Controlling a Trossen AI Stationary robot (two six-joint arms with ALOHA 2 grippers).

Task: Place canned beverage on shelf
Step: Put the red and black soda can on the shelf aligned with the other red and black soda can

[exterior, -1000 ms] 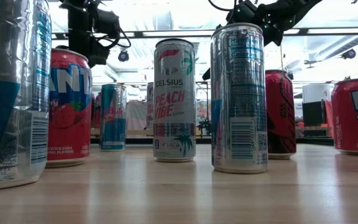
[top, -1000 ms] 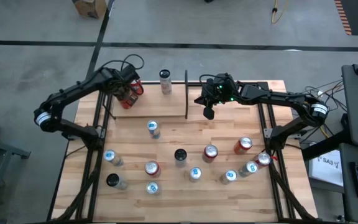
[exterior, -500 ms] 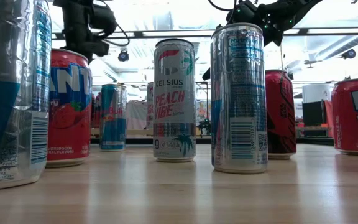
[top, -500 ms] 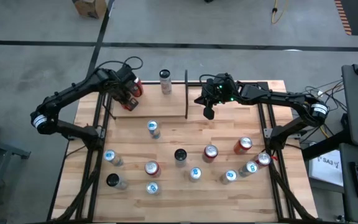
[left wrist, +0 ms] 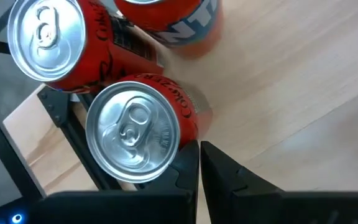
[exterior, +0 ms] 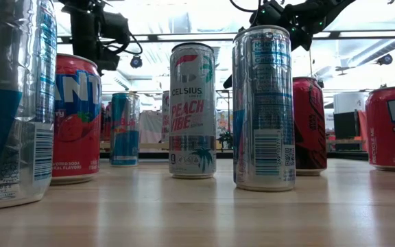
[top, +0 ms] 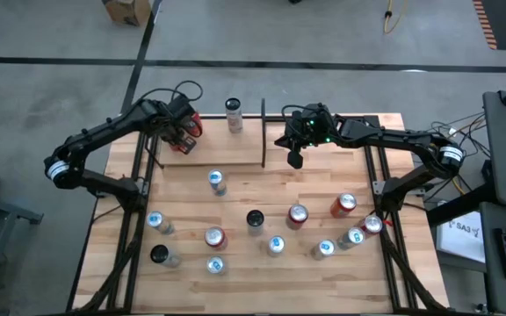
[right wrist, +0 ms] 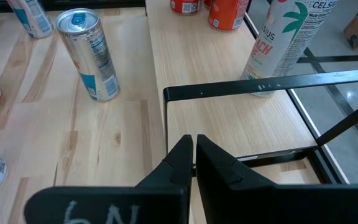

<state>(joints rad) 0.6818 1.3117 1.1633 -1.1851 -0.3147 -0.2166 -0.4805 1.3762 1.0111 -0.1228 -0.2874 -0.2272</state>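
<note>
Canned beverages are standing across the wooden table (top: 323, 175) in the high view, and the shelf (top: 213, 140), a thin black frame over a light plank floor, is sitting at the upper centre-left of that frame.

At the upper left, the left gripper (top: 180, 133) is hovering over the shelf's left end with its fingers (left wrist: 219, 168) pressed together, holding nothing. In the left wrist view two red Coke Zero cans (left wrist: 138, 127) are standing upright just beside the fingertips, touching each other at a shelf corner, and an orange Fanta can (left wrist: 173, 22) is standing near them.

Moving right along the upper edge, a Celsius peach can (top: 233, 114) is standing upright at the shelf's back, just left of the upright black frame bar (top: 263, 132).

Right of that bar, the right gripper (top: 295, 161) is hanging above the bare planks, its fingers (right wrist: 182, 158) closed against each other and empty. In the right wrist view the black bar is crossing just ahead of the fingertips, with the Celsius can beyond it.

Across the lower half of the high view, loose cans are standing upright: a blue-topped can (top: 216, 182) near centre, a black-topped can (top: 254, 219), a red can (top: 297, 215), and another red can (top: 343, 205) at the right.
</note>
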